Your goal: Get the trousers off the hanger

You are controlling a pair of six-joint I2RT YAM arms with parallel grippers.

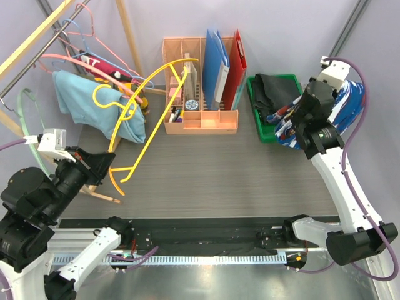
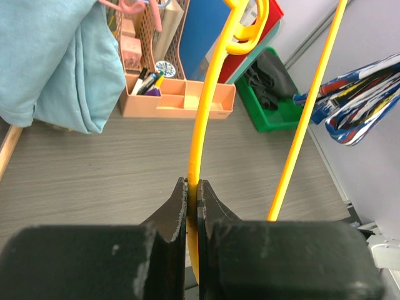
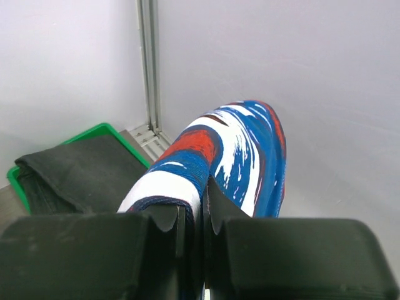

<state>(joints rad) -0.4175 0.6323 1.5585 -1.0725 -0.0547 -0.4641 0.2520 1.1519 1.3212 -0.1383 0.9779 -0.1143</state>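
Grey wood-grain table (image 1: 206, 175), pale walls.

Top view: we see the left gripper (image 1: 106, 164) at the lower end of a yellow hanger (image 1: 147, 106). The right gripper (image 1: 299, 122) holds the navy-white-red trousers (image 1: 347, 100) up, just beside the green bin (image 1: 253, 106). Black trousers (image 1: 275, 87) lie in that bin. Light blue trousers (image 1: 75, 100) hang at far left.

Left wrist: jaws clamped on the hanger's yellow bar.

Right wrist: jaws pinched together on a fold of the navy-white-red trousers, wall behind.
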